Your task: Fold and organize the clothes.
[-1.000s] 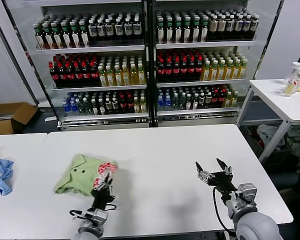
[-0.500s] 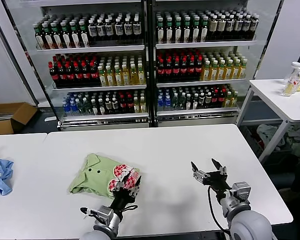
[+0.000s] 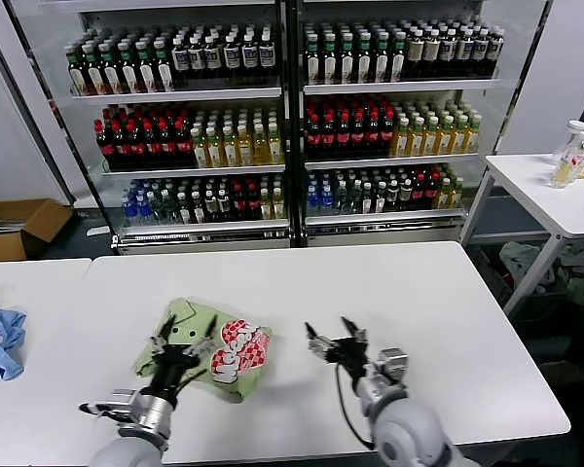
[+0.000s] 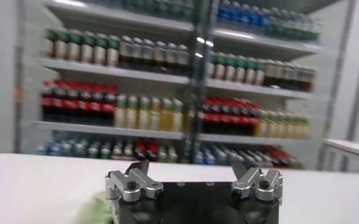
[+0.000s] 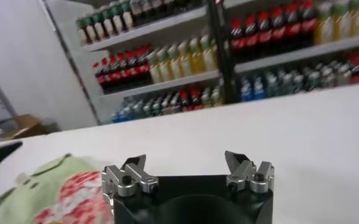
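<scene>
Green T-shirt [image 3: 206, 348] lies bunched on the white table [image 3: 389, 282], left of centre, checked print showing at its near right end. Left gripper [image 3: 178, 348] hovers over the shirt w/ fingers spread wide, holding nothing. Right gripper [image 3: 332, 342], also wide and empty, sits just right of the shirt, apart from it. Shirt's long axis runs roughly far-left to near-right; collar end seems to point far-left. Risk: a pinch into the crumpled heap probably grabs several layers at once, so the fold comes out lopsided, or drags the shirt toward the near edge.
</scene>
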